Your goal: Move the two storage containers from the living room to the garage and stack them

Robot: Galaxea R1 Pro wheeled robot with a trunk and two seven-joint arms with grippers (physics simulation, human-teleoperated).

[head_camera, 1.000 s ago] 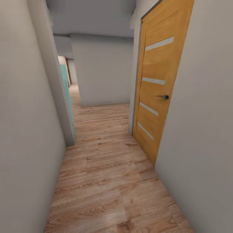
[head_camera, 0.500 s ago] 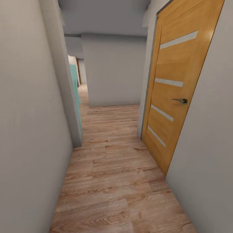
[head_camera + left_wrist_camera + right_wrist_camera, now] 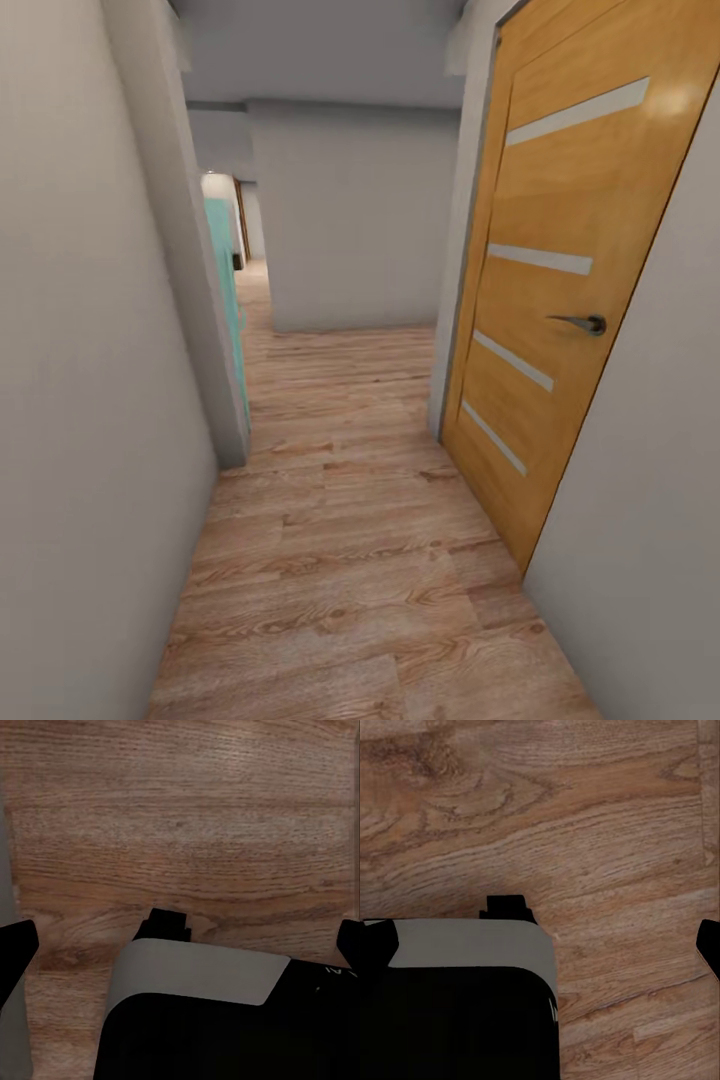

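Observation:
The two storage containers are out of view, as are the living room and the garage; I am in a narrow hallway with a light wood-plank floor [image 3: 350, 560]. In the left wrist view my left gripper [image 3: 180, 943] hangs open over the planks, its dark fingertips [image 3: 10, 945] wide apart at the picture's edges with nothing between them. My right gripper [image 3: 542, 943] is open the same way in the right wrist view, holding nothing. Part of my own black and grey body [image 3: 195, 1020] sits below each gripper.
A honey-coloured door [image 3: 560, 250] with a dark handle [image 3: 585, 323] stands shut close on the right. A pale grey wall [image 3: 90, 400] runs along the left to a corner [image 3: 222, 420], with a teal panel [image 3: 225, 270] beyond. Another grey wall [image 3: 350, 230] blocks the corridor ahead.
The whole head view has shifted: the camera has moved forward down the hallway, so the door on the right looks larger and nearer. Nothing in the hallway itself has moved.

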